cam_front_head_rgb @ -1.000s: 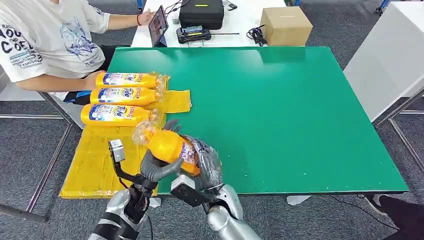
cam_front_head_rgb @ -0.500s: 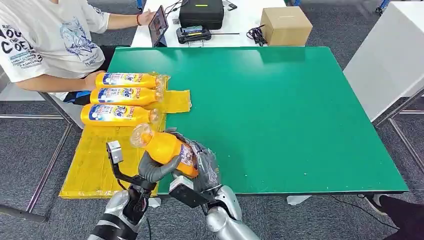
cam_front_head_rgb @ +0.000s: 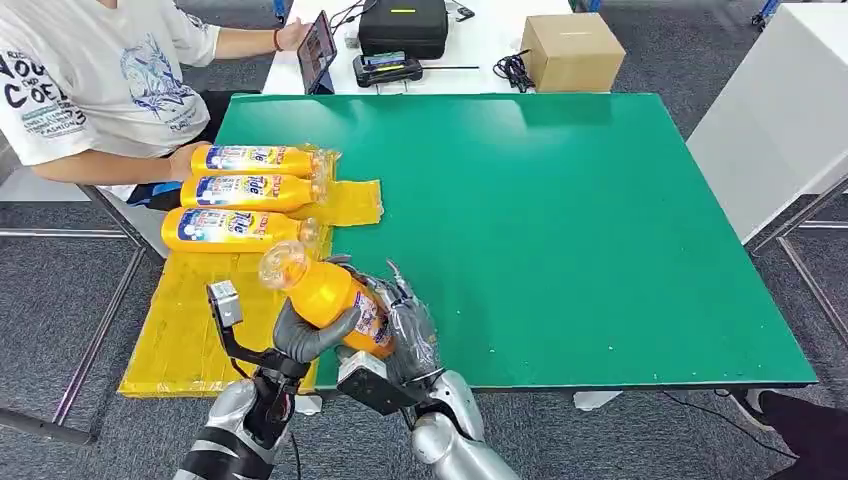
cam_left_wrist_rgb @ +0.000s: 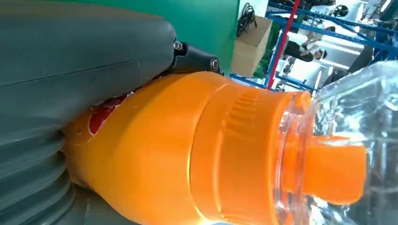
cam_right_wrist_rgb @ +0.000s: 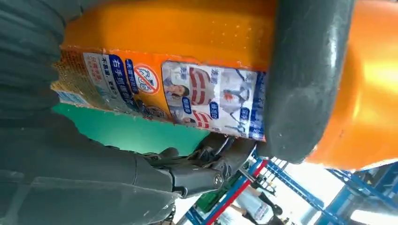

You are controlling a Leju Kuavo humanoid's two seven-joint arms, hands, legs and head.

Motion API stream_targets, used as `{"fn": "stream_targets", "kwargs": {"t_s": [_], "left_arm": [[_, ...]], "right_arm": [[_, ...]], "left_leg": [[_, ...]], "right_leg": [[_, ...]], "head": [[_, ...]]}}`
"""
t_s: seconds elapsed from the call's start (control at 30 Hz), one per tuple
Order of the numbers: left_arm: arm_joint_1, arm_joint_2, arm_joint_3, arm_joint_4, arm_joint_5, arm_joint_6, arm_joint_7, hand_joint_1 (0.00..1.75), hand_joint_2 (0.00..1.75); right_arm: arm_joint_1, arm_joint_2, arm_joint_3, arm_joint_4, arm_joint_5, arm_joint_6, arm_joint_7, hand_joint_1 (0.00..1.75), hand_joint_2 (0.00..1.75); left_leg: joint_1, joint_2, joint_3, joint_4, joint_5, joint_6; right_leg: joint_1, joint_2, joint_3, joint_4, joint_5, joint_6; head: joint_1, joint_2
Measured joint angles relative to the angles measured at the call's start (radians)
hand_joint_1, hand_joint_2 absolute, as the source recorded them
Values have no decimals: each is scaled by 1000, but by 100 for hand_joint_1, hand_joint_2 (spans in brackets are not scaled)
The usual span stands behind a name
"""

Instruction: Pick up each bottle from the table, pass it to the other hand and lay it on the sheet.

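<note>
Now | your left hand (cam_front_head_rgb: 305, 335) grips the bottle (cam_front_head_rgb: 335, 298) | your right hand (cam_front_head_rgb: 405, 335) lets go of its base | bottle tilted above the surface's (cam_front_head_rgb: 560, 220) near edge, beside the sheet (cam_front_head_rgb: 190, 320), cap toward three laid bottles (cam_front_head_rgb: 245, 188)

bottles: 4 – three lying on yellow sheet (cam_front_head_rgb: 200, 320) at 9 o'clock, one (cam_front_head_rgb: 325, 290) held | sheet: 1 | cardboard box (cam_front_head_rgb: 572, 50): 1 | person (cam_front_head_rgb: 90, 80): 1

Three bottles (cam_front_head_rgb: 240, 193) fill the sheet's (cam_front_head_rgb: 190, 330) far end beside a person's arm (cam_front_head_rgb: 110, 166); its near part lies bare.
</note>
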Motion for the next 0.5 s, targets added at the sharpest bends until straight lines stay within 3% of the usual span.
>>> {"fn": "stream_targets", "kwargs": {"t_s": [0.1, 0.3, 0.5], "left_arm": [[9, 0, 6, -13, -7, 30, -8, 175, 175], [22, 3, 48, -26, -7, 71, -13, 175, 175], [24, 3, 79, -26, -2, 85, -13, 175, 175]], "right_arm": [[5, -1, -10, -36, -43, 15, 18, 0, 0], [39, -6, -57, -198, -230, 197, 52, 0, 0], [68, -8, -80, -299, -257, 228, 55, 0, 0]], "left_leg": [[0, 0, 0, 0, 0, 0], [0, 0, 0, 0, 0, 0], [0, 0, 0, 0, 0, 0]], "right_leg": [[0, 0, 0, 0, 0, 0], [0, 0, 0, 0, 0, 0], [0, 0, 0, 0, 0, 0]], "head": [[0, 0], [0, 0], [0, 0]]}}
